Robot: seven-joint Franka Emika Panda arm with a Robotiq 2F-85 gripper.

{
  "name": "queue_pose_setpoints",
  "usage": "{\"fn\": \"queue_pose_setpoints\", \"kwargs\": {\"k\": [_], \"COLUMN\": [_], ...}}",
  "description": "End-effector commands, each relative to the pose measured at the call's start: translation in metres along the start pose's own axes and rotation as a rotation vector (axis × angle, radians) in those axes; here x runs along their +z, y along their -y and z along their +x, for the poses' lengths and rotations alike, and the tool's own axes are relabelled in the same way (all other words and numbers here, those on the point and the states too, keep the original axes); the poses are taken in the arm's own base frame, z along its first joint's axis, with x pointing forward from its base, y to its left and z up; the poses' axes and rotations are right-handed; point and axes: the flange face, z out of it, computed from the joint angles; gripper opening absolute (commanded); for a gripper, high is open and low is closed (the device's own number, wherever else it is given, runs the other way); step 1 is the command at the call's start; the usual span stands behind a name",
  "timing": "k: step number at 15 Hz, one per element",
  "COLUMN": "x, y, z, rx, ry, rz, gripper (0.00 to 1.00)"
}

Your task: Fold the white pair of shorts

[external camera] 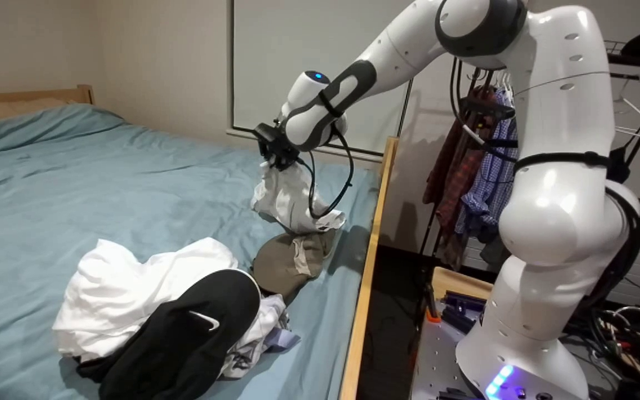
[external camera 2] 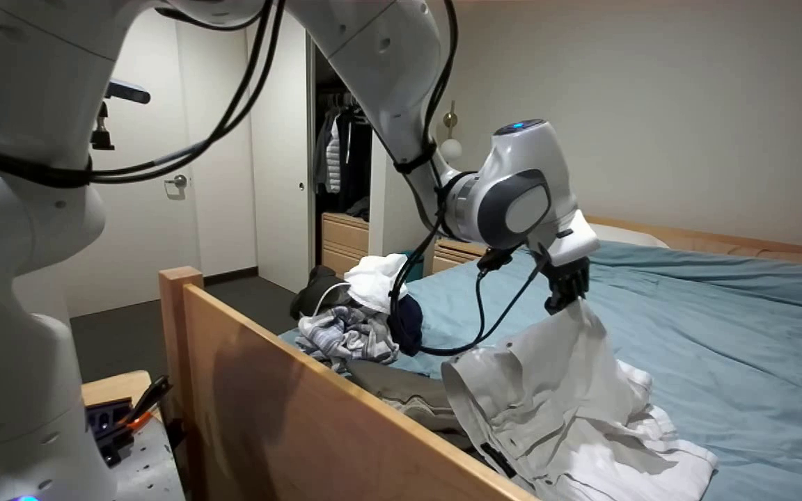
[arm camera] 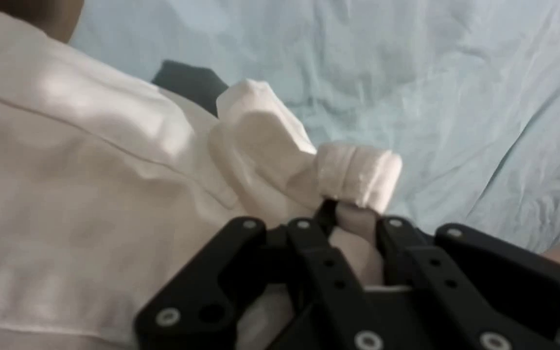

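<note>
The white pair of shorts [external camera: 292, 200] hangs from my gripper [external camera: 280, 162] over the blue bed sheet. In an exterior view the shorts [external camera 2: 547, 403] rise to a peak at my gripper [external camera 2: 568, 300], and their lower part rests on the bed near the wooden edge. In the wrist view my gripper [arm camera: 353, 214] is shut on a folded bit of the shorts [arm camera: 76, 204], with a thick hem standing up past the fingertips. The fingertips are partly hidden by the cloth. The rest of the shorts spreads to the left in that view.
An olive cap [external camera: 284, 264] lies beside and partly under the shorts. A black cap [external camera: 198, 328], a white cloth [external camera: 136, 289] and a plaid cloth [external camera: 253, 333] form a pile nearby. The wooden bed board [external camera 2: 345, 396] stands between the robot base and the bed.
</note>
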Motion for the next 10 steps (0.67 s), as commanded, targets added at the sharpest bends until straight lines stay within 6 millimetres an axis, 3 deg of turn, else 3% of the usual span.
{"fn": "queue_pose_setpoints", "kwargs": {"k": [1,3,4,5,7,10], "x": [-0.008,-0.006,-0.003,-0.003,0.000,0.001], "y": [-0.014,-0.018,-0.018,-0.017,-0.012,-0.004], "z": [0.085,0.117,0.124,0.128,0.123,0.098], "rx": [0.125,0.122,0.115,0.106,0.102,0.069], "ry": [-0.007,-0.049,-0.076,-0.102,-0.119,-0.127], "rz": [-0.010,-0.027,-0.033,-0.033,-0.006,0.022], "gripper": [0.08,0.09,0.35,0.36,0.48,0.68]}}
